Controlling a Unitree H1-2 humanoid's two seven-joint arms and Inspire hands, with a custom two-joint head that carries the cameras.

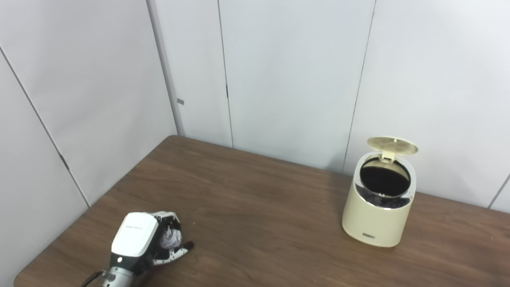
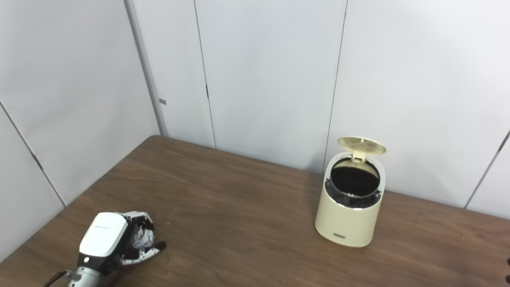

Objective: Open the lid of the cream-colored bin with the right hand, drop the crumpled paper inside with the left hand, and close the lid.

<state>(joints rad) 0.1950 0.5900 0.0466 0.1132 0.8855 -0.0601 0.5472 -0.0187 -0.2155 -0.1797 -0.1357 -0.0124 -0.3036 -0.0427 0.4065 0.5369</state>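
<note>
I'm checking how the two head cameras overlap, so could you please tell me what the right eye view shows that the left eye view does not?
Only the right eye view shows a small dark object at its lower right edge, too cropped to identify, plus more table right of the bin. Only the left eye view shows the table's near left corner. Both show the cream-colored bin with its lid raised and its dark interior exposed, and the left hand, low at the table's left, fingers closed around the crumpled paper.
</note>
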